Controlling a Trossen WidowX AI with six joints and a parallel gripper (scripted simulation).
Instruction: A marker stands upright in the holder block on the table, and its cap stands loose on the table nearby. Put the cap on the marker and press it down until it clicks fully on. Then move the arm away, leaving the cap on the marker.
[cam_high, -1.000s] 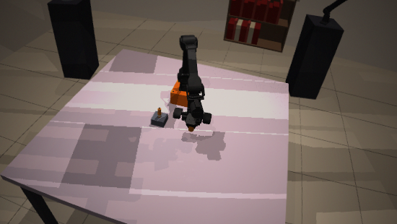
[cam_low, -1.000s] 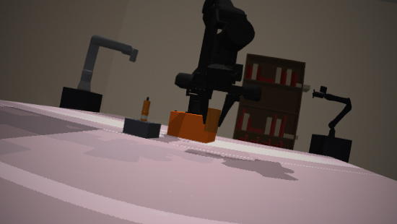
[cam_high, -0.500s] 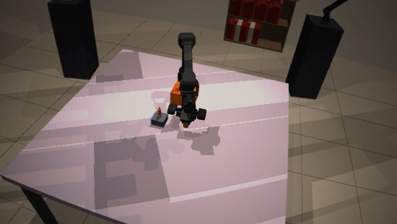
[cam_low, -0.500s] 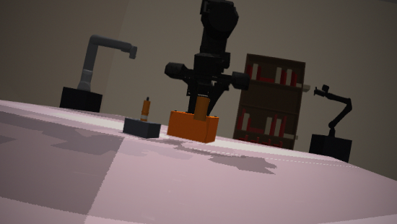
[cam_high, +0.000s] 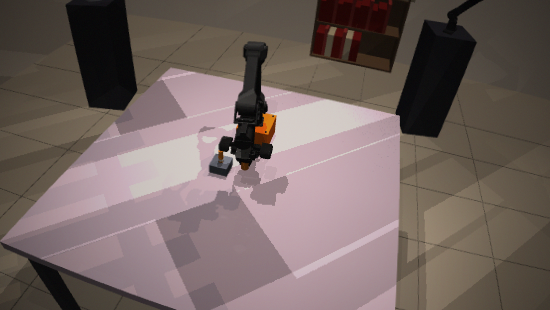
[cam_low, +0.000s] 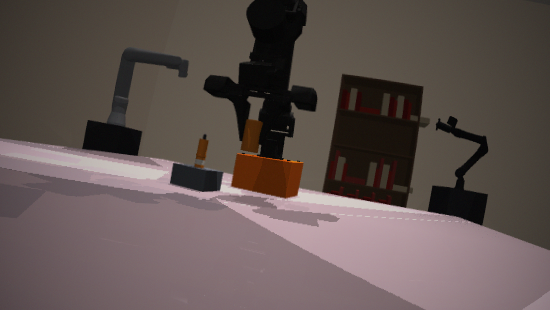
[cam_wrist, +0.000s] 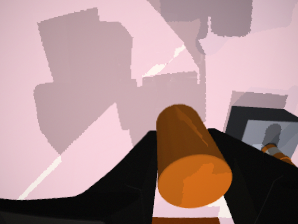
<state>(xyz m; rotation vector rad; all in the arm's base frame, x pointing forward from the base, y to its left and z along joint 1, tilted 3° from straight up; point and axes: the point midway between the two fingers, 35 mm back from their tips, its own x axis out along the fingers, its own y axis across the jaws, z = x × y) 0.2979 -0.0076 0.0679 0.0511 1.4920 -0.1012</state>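
The cap (cam_high: 244, 166) (cam_low: 252, 136) (cam_wrist: 194, 160) is hanging above the table (cam_high: 345, 200) (cam_low: 350, 260) (cam_wrist: 90, 165), inward from every edge, and the tool (cam_high: 244, 162) (cam_low: 254, 131) (cam_wrist: 181, 136) is gripping it, fingers partly apart around its sides; picking up looks done, while aligning, seating, pressing and withdrawing are remaining. Beside it, nearer the table's left corner in the top view, one marker (cam_high: 220, 156) (cam_low: 202, 149) (cam_wrist: 279, 152) is standing uncapped in one holder block (cam_high: 220, 168) (cam_low: 196, 177) (cam_wrist: 240, 117). Farther out, one orange box (cam_high: 266, 131) (cam_low: 267, 174) is sitting toward the far edge, making one of each.
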